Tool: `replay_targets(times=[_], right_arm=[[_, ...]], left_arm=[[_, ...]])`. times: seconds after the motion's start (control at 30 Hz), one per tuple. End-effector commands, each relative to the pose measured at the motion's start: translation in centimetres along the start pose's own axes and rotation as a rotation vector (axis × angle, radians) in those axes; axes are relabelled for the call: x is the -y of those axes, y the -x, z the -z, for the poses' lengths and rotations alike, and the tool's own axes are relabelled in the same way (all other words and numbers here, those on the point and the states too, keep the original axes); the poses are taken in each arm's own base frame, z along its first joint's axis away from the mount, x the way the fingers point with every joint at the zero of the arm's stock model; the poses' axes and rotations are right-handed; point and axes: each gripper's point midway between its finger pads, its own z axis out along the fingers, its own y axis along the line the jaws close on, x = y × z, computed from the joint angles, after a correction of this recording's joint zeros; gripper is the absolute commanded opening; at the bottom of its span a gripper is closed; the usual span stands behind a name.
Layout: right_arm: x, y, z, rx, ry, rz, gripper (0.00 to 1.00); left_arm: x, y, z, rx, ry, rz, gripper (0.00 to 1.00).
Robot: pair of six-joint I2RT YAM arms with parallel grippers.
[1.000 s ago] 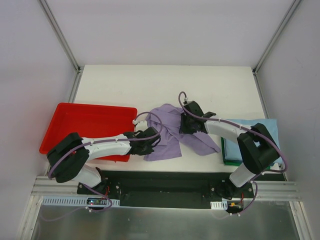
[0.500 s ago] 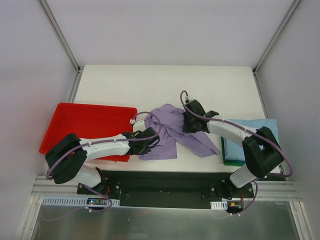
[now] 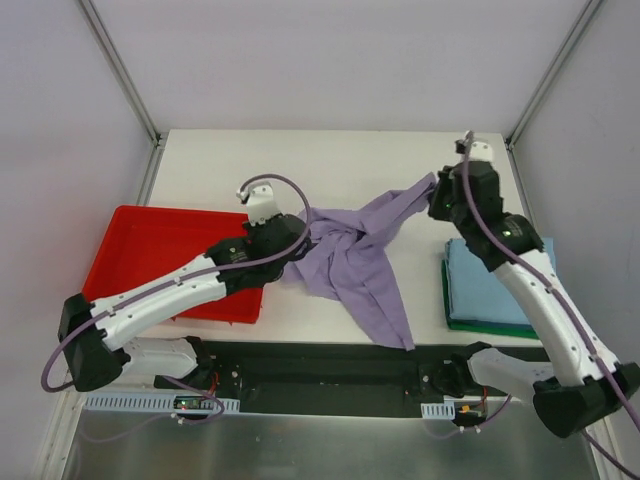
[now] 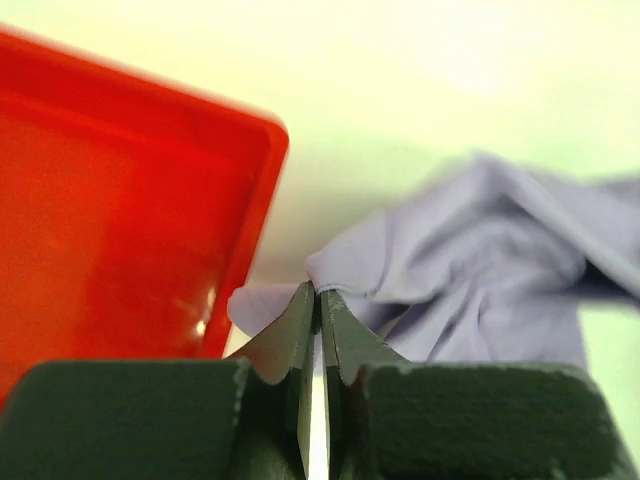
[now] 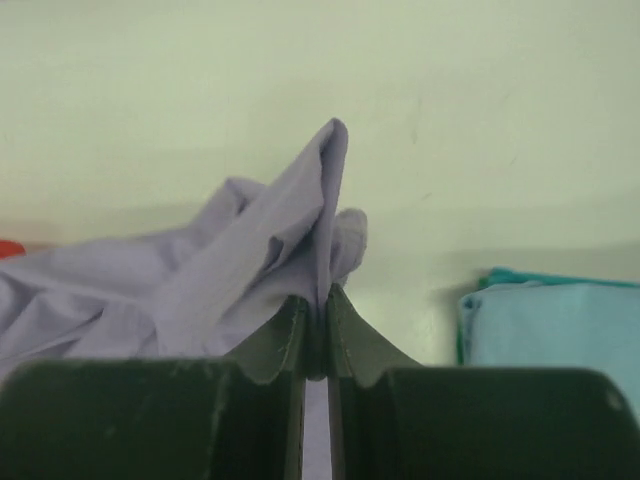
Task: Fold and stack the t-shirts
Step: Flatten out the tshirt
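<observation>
The lavender t-shirt [image 3: 362, 255] hangs slack above the table between both arms, its lower part drooping toward the front edge. My left gripper [image 3: 297, 238] is shut on its left end, the cloth [image 4: 450, 270] pinched at the fingertips [image 4: 318, 290]. My right gripper [image 3: 436, 197] is raised at the back right and shut on the other end, a fold of lavender t-shirt [image 5: 270, 255] rising from between its fingers. A folded light blue t-shirt [image 3: 495, 285] lies on a dark green one [image 3: 452, 318] at the right edge, also seen as the light blue t-shirt [image 5: 550, 325] in the right wrist view.
A red plastic tray [image 3: 130, 245] sits at the table's left side, under the left arm; its corner [image 4: 250, 180] shows close beside the left fingers. The white table [image 3: 330, 165] ends at metal frame posts at the back corners.
Both arms have lifted and pulled apart: the right gripper went up and to the back right, the left rose toward the middle, so the lavender shirt was lifted and now hangs slack.
</observation>
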Motion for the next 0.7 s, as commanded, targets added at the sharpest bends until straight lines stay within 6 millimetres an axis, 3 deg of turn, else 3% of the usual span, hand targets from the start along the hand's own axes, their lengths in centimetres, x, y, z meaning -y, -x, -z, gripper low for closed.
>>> replay_targets(times=[0.0, 0.1, 0.2, 0.37, 0.53, 0.67], right_arm=[[3.2, 7.1, 7.6, 0.206, -0.074, 0.057, 0.01], [4.9, 10.7, 12.7, 0.344, -0.116, 0.050, 0.01], [7.0, 13.5, 17.9, 0.491, -0.170, -0.002, 0.01], [6.8, 16.6, 25.1, 0.656, -0.072, -0.004, 0.01], [7.0, 17.8, 28.7, 0.733, -0.038, -0.002, 0.01], [7.1, 18.4, 28.4, 0.731, -0.063, 0.020, 0.01]], left_arm=[[-2.7, 12.5, 5.0, 0.346, 0.102, 0.035, 0.00], [-3.4, 18.3, 8.8, 0.455, 0.103, 0.053, 0.00], [-2.8, 22.9, 12.2, 0.529, 0.013, 0.053, 0.00], [-1.0, 27.7, 17.9, 0.657, -0.285, 0.047, 0.00], [-0.5, 30.1, 23.0, 0.738, -0.516, 0.064, 0.00], [-0.5, 30.8, 23.3, 0.760, -0.506, 0.052, 0.00]])
